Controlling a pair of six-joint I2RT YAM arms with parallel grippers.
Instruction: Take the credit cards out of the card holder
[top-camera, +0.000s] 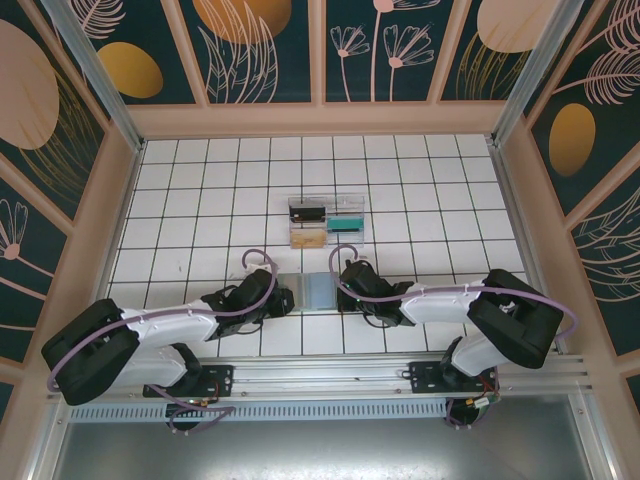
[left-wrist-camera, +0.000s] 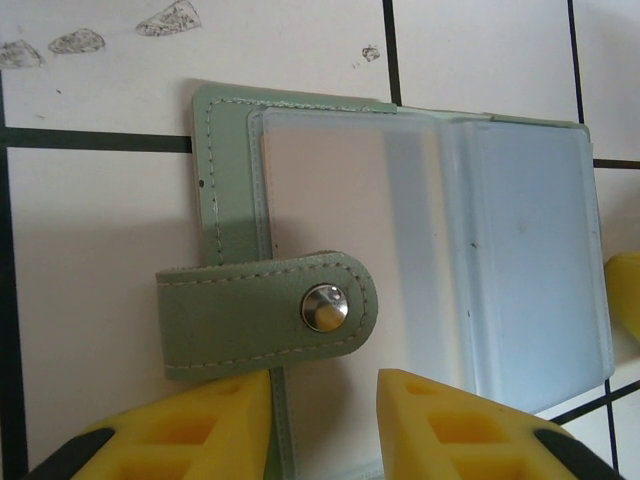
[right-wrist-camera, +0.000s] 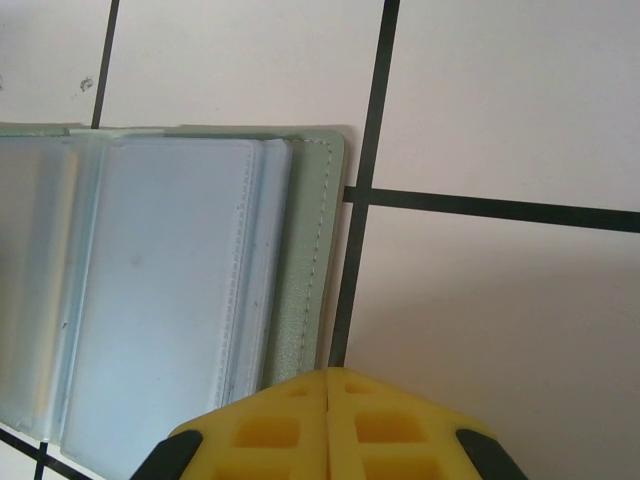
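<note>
No lettering, label, brand, number or sign can be read in any view. The card holder (left-wrist-camera: 225, 180) carries no legible print.

1 card holder (top-camera: 318, 291) on 1 counter (top-camera: 200, 190); 1 strap (left-wrist-camera: 240, 318) bearing 1 metal snap (left-wrist-camera: 325, 307); 1 clear tray (top-camera: 352, 206) with 3 cards: 1 dark card (top-camera: 308, 212), 1 teal card (top-camera: 347, 224), 1 tan card (top-camera: 308, 240); 2 tools: 1 left tool (left-wrist-camera: 325, 390), 1 right tool (right-wrist-camera: 328, 392).
</note>
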